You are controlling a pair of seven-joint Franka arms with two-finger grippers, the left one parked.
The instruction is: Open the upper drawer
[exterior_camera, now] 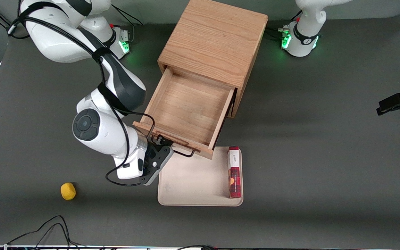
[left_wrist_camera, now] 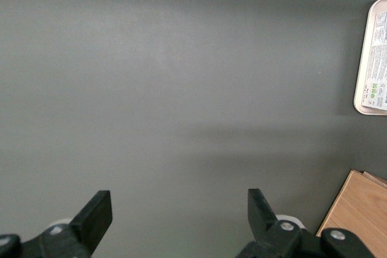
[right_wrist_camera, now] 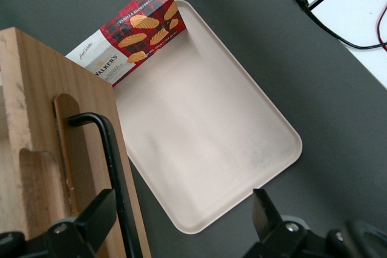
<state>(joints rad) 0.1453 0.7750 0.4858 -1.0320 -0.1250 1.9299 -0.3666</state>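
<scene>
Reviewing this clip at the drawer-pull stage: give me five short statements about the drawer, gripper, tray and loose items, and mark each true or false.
1. The upper drawer is pulled well out of the oak cabinet. True.
2. The drawer holds a red box. False: its inside shows only bare wood; the shortbread box stands on the tray.
3. The gripper is clamped shut on the handle. False: its fingers stand apart, with the black bar beside one of them.
4. A yellow object lies on the table toward the working arm's end. True.
5. The tray sits on top of the cabinet. False: it lies on the table in front of the drawer.
</scene>
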